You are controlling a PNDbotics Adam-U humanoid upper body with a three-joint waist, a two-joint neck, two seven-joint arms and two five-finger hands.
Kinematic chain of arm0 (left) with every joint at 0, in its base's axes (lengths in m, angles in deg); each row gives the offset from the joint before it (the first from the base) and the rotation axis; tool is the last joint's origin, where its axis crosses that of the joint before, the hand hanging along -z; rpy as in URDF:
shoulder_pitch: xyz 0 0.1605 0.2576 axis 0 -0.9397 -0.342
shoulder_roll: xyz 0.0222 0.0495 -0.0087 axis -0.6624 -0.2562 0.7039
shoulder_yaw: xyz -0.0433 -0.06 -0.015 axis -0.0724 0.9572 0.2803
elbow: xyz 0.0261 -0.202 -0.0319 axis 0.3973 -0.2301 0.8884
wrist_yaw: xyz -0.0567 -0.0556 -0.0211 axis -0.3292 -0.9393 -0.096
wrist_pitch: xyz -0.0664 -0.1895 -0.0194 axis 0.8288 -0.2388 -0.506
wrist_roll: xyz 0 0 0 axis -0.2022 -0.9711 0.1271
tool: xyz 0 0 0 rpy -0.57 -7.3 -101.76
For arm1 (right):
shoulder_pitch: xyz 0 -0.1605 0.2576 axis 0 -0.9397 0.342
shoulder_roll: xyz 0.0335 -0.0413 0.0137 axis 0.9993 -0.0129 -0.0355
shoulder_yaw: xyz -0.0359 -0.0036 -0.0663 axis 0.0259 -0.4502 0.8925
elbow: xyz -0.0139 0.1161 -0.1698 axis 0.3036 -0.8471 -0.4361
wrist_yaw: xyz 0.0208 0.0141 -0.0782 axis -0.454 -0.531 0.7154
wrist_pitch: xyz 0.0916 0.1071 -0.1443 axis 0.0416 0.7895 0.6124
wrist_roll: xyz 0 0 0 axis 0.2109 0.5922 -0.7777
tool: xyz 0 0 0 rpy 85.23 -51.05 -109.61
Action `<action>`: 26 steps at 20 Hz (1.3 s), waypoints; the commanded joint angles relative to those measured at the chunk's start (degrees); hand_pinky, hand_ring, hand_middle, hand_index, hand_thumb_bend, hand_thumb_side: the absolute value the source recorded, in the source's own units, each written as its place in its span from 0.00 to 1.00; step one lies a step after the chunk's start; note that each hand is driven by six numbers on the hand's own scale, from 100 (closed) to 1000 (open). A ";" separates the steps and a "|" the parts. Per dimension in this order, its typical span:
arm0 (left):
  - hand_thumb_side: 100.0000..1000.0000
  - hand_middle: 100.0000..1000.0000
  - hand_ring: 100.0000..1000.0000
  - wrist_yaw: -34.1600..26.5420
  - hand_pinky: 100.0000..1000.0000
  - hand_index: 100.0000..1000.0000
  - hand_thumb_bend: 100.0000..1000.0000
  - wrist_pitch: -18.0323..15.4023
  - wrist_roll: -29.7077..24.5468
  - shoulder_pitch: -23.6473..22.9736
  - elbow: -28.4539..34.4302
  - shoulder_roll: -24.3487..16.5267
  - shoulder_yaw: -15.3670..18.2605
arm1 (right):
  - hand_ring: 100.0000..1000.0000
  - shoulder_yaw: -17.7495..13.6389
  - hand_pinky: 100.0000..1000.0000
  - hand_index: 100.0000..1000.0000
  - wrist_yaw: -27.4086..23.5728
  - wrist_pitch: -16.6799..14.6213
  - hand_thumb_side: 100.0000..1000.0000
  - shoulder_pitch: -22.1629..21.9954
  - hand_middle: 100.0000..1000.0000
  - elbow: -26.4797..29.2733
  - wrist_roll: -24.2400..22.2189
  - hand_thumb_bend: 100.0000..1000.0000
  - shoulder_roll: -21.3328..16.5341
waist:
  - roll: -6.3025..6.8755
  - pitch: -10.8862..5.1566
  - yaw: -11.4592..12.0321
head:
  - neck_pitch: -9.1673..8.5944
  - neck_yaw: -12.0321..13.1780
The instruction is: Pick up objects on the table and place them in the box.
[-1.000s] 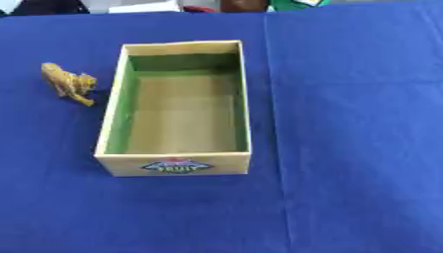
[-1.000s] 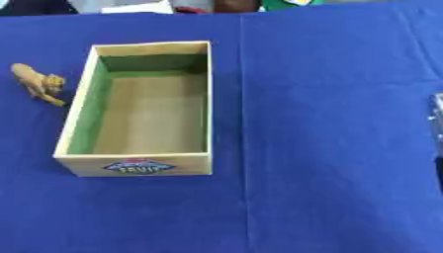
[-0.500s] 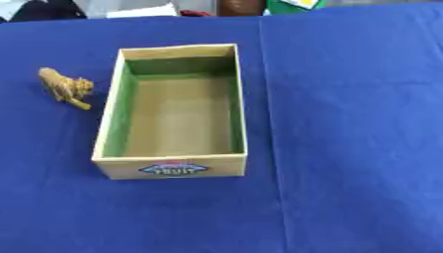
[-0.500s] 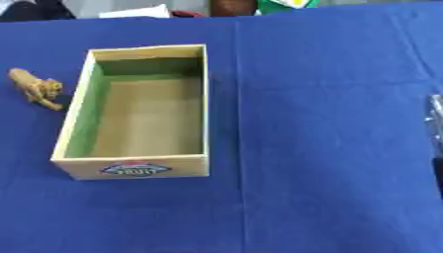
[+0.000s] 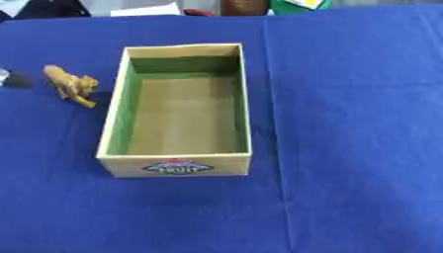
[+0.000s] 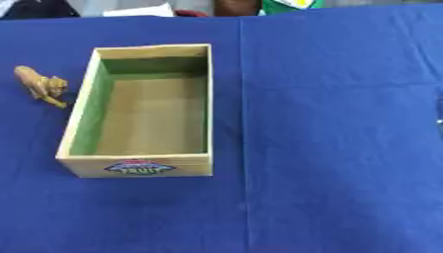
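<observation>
The dark shape seen a moment ago at the right edge of the right eye view has all but slipped out, leaving only a pale sliver [image 6: 439, 114] well to the right of the box. In the left eye view a small grey-and-dark shape [image 5: 3, 77] has appeared at the left edge, well to the left of the box. The box and the toy have not moved; the small shift of the whole picture belongs to the camera.

The open rectangular cardboard box [image 5: 245, 99], tan outside with green inner walls and a brown floor, stands upright on the blue cloth-covered surface [image 5: 355, 128], its long side running away from the robot. Nothing lies inside it. A small red, white and blue label [image 5: 177, 167] sits on the box's near wall. The small tan toy lion [image 5: 72, 85] stands on the cloth just left of the box, level with its far half and apart from its wall.

A straight crease in the cloth [image 5: 275, 148] runs near to far just right of the box.

Neither edge shape is plain enough to be called a hand, so whether the left hand or the right hand is released, clenched or grasping cannot be told.
</observation>
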 commanded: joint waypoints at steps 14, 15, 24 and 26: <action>0.43 0.94 0.89 -4.22 0.71 1.00 0.22 -1.79 -12.46 7.78 -11.59 4.60 -5.08 | 0.66 0.27 0.78 0.84 -0.41 0.30 0.95 0.82 0.74 0.82 -0.62 0.00 -1.21 | -0.42 -0.97 -0.42 | -1.37 0.35; 0.42 0.94 0.88 -3.64 0.70 1.00 0.20 -2.07 -12.39 8.21 -12.03 5.00 -5.26 | 0.66 0.29 0.78 0.84 -0.41 0.31 0.95 0.83 0.74 0.82 -0.66 0.00 -1.21 | -0.43 -0.92 -0.48 | -1.33 0.38; 0.38 0.92 0.88 0.16 0.70 1.00 0.06 -3.11 -13.20 10.29 -17.34 7.67 -6.59 | 0.66 0.47 0.79 0.83 -0.43 0.36 0.95 1.02 0.74 0.82 -0.84 0.00 -1.11 | -0.40 -0.19 -1.06 | -1.28 0.81; 0.38 0.92 0.87 1.62 0.70 1.00 0.02 -2.95 -14.48 10.92 -19.15 8.40 -6.83 | 0.66 0.54 0.79 0.83 -0.48 0.34 0.95 1.12 0.74 0.82 -0.90 0.00 -1.04 | -0.39 0.02 -1.19 | -1.33 0.92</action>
